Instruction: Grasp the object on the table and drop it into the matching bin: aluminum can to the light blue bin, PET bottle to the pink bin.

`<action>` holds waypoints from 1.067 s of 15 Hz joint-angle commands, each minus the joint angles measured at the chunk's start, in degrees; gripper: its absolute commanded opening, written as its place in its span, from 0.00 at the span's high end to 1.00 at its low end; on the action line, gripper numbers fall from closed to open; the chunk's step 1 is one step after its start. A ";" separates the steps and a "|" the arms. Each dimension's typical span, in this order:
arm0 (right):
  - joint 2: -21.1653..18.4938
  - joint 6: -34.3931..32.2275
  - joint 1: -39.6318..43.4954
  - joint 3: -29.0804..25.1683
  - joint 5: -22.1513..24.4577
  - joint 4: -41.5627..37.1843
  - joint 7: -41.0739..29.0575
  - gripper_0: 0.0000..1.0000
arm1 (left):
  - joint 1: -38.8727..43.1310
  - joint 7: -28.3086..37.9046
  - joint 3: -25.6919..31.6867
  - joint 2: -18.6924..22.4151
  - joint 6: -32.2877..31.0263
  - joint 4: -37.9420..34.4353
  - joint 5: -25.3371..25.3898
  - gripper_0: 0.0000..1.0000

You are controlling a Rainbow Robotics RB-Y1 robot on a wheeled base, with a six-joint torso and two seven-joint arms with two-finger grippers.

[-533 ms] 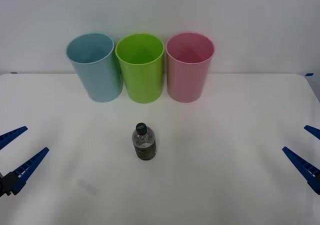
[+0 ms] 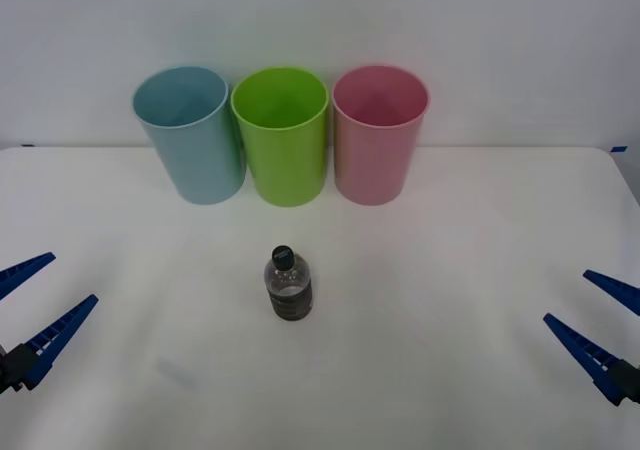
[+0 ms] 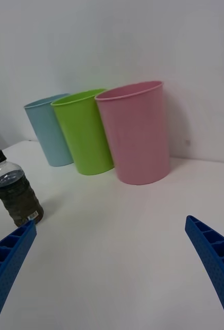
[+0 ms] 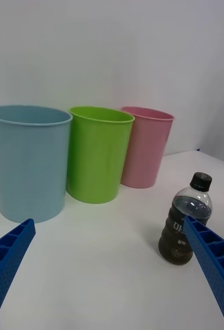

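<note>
A small clear PET bottle (image 2: 288, 286) (image 3: 15, 192) (image 4: 185, 219) with a black cap and dark lower half stands upright on the white table (image 2: 440, 240), near its middle. Behind it, at the table's far edge, stand the light blue bin (image 2: 190, 135) (image 4: 28, 161) (image 3: 48, 129) at left and the pink bin (image 2: 379, 134) (image 3: 135, 132) (image 4: 144, 146) at right. My left gripper (image 2: 32, 306) hovers open at the table's left edge. My right gripper (image 2: 600, 322) hovers open at the right edge. Both are far from the bottle, with nothing between their fingers.
A lime green bin (image 2: 281, 134) (image 3: 84, 130) (image 4: 98, 152) stands between the blue and pink bins, the three nearly touching. A white wall rises behind the table. Bare tabletop lies on both sides of the bottle.
My right gripper has moved a little to the left and nearer, farther into the front view. The left gripper, the bottle and the bins have stayed put.
</note>
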 commanded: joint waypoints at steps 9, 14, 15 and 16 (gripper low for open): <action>-0.38 5.08 -2.55 15.16 1.69 0.18 5.75 0.00 | 0.00 0.00 0.00 0.00 0.00 0.00 0.00 0.00; -0.38 13.16 -4.31 22.72 1.69 0.10 14.28 0.00 | 0.00 0.00 0.00 0.00 0.00 0.00 0.00 0.00; -0.38 14.83 -4.74 24.57 1.69 0.10 14.98 0.00 | 0.00 0.00 0.00 0.00 0.00 0.00 0.00 0.00; -0.38 16.33 -5.18 26.32 1.69 0.10 15.07 0.00 | 0.00 0.00 0.00 0.00 0.00 0.00 0.00 0.00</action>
